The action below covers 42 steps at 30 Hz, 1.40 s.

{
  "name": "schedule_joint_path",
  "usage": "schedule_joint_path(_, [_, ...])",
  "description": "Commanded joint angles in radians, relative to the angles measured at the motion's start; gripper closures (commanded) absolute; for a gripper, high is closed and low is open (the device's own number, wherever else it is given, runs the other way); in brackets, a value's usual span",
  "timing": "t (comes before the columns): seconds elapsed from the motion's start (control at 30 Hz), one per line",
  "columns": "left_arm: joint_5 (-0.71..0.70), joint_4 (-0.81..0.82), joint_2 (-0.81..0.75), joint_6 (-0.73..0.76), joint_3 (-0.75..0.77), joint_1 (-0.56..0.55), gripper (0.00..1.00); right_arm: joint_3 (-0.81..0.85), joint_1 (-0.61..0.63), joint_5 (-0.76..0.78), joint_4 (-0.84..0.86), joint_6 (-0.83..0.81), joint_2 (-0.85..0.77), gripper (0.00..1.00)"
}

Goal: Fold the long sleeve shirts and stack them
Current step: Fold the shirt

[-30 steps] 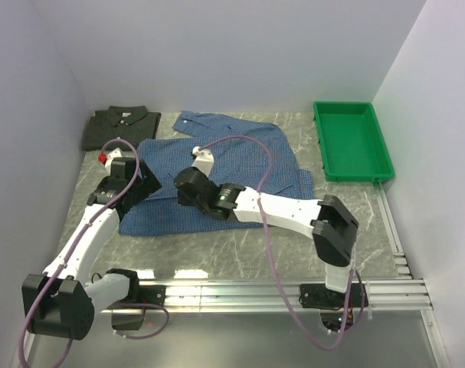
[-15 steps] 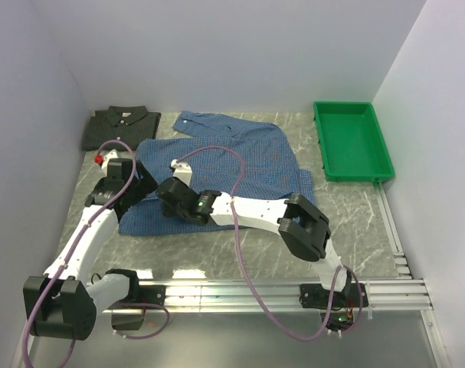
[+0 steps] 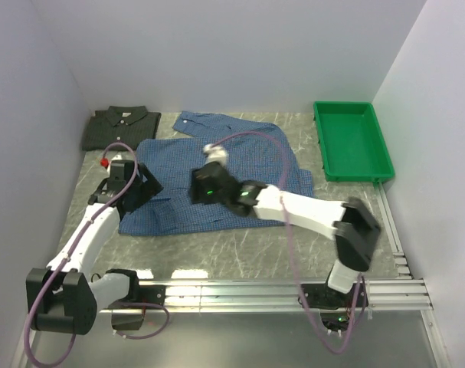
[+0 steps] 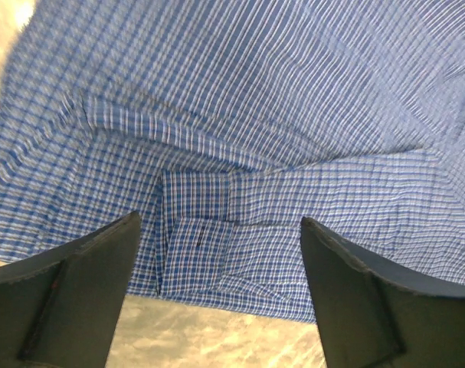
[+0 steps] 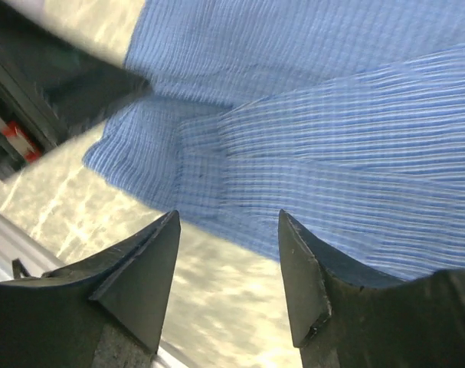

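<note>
Marble-top table (image 3: 240, 249), white walls on three sides. Count: two shirts, one tray, two arms.

Dark green-grey shirt (image 3: 121, 126), folded with collar showing, lies near the far-left corner of the blue shirt (image 3: 251, 153). Blue shirt is spread mid-table, partly folded.

Left gripper (image 4: 218, 222) hangs over the blue shirt's left edge, jaws wide apart, nothing between them. Right gripper (image 5: 228, 218) is above its near-left part, jaws parted, holding nothing.

Green tray (image 3: 321, 146) stands just to the right of the blue shirt.
</note>
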Motion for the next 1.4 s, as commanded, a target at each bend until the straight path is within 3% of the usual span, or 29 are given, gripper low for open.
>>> schedule_joint_path(0.0, [0.068,0.02,0.043,-0.065,-0.024,0.001,0.11,-0.139,-0.143,-0.052,0.036,-0.049,-0.162,0.4])
schedule_joint_path(0.17, [0.081,0.05,0.095,-0.112,-0.062,-0.001,0.17,-0.362,-0.355,-0.272,0.143,-0.041,-0.279,0.43])
schedule_joint_path(0.43, [0.058,0.123,0.19,-0.18,-0.117,-0.008,0.24,-0.526,-0.57,-0.392,0.219,-0.042,-0.379,0.44])
schedule_joint_path(0.6, [0.062,0.152,0.254,-0.195,-0.128,-0.024,0.28,-0.605,-0.594,-0.407,0.251,-0.049,-0.425,0.44])
schedule_joint_path(0.8, [0.036,0.147,0.253,-0.213,-0.119,-0.065,0.36,-0.667,-0.614,-0.392,0.252,-0.054,-0.48,0.44])
schedule_joint_path(1.17, [0.002,0.118,0.245,-0.215,-0.067,-0.117,0.42,-0.721,-0.624,-0.375,0.246,-0.06,-0.557,0.44])
schedule_joint_path(1.37, [-0.033,0.107,0.248,-0.209,-0.048,-0.14,0.68,-0.74,-0.627,-0.355,0.245,-0.057,-0.577,0.44])
